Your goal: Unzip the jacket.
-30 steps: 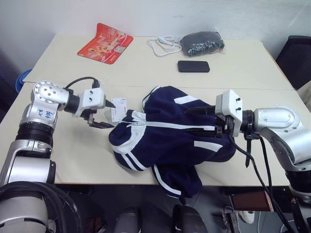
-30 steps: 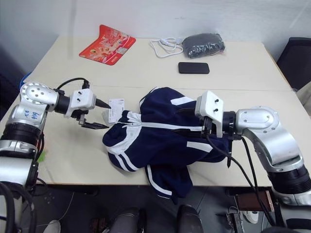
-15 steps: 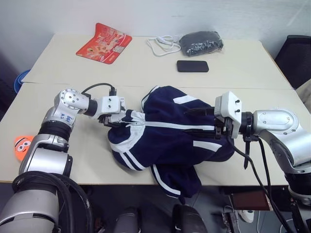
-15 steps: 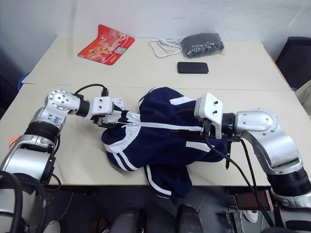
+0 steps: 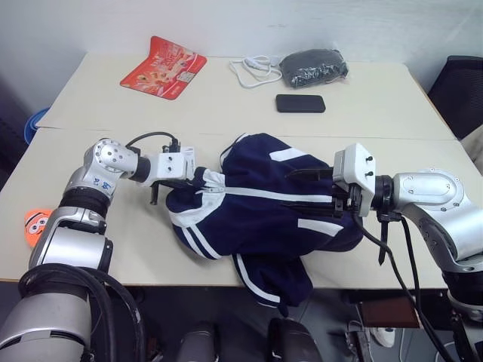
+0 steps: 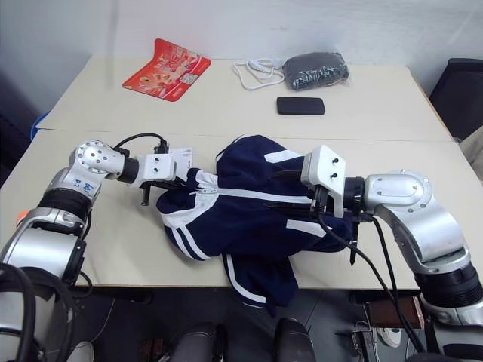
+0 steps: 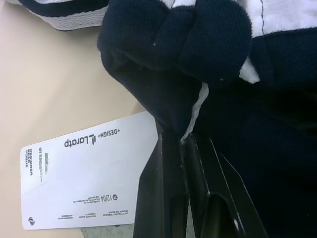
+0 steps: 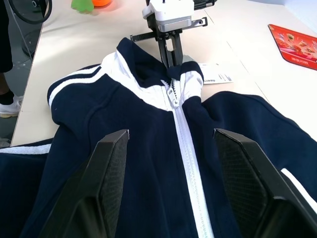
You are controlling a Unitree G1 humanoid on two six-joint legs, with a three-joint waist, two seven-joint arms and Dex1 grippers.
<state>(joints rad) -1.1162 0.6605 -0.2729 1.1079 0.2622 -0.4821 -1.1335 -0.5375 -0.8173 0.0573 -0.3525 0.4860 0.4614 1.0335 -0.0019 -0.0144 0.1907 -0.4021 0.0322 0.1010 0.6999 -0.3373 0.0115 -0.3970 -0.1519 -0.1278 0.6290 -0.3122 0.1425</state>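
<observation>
The navy-blue jacket [image 5: 264, 207] lies crumpled across the middle of the table, its white zipper [image 8: 185, 158] closed up to the collar. The zipper pull [image 8: 174, 101] sits just under the white collar trim. My left gripper [image 7: 185, 144] is shut on the collar's edge at the jacket's left end, and the right wrist view shows it [image 8: 171, 52] from across the jacket. The white paper tag [image 7: 74, 183] lies on the table beside it. My right gripper [image 5: 298, 188] hovers open over the jacket's chest, one finger [image 8: 111, 183] on each side of the zipper line.
At the back of the table [image 5: 113, 234] lie a red packet [image 5: 162, 66], a white cable [image 5: 253, 70], a dark grey speckled bundle [image 5: 313, 66] and a black phone [image 5: 300, 103]. An orange toy [image 5: 34, 226] sits at the left edge. A black chair [image 5: 460, 87] stands far right.
My left gripper moved right and down from beside the paper tag to the collar, and its open fingers closed on the fabric. The right arm stayed still.
</observation>
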